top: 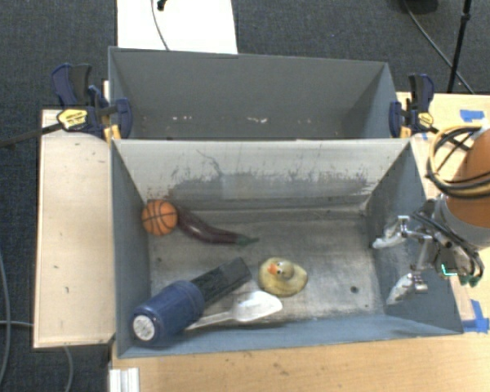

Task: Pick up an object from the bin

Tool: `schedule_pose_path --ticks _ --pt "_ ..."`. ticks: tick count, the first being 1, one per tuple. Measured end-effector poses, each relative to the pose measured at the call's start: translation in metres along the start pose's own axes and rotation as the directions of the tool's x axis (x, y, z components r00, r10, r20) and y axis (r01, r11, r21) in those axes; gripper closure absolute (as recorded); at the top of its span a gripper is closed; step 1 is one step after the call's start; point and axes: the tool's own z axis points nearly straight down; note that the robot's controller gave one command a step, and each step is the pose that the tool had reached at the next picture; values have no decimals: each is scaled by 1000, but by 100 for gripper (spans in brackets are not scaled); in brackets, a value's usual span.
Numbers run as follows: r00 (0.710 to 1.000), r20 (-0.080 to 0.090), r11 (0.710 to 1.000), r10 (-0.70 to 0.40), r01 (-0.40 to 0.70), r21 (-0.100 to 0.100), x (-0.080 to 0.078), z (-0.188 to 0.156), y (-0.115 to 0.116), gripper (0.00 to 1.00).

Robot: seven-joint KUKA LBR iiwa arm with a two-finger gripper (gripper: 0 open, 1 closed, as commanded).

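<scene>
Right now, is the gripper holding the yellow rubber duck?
No, the rubber duck lies on the floor of the bin, well left of the open gripper, whose fingers have nothing between them.

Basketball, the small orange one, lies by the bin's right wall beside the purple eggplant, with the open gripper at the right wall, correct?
No. The camera view shows the small orange basketball by the left wall of the bin, not the right. It does lie beside the purple eggplant, and the open gripper is at the right wall.
</scene>
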Motion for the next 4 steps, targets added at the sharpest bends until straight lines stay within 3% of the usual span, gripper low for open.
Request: schedule_pose_path --ticks 1,2,3,4 --pt "1000 8 1000 -5 5 2 -2 -4 0 0" --pt "976 6 976 218 -218 0 -20 97 64 100" --pt "977 6 977 214 -214 0 -20 97 63 0" --pt "977 6 977 212 -212 0 -20 97 63 0"
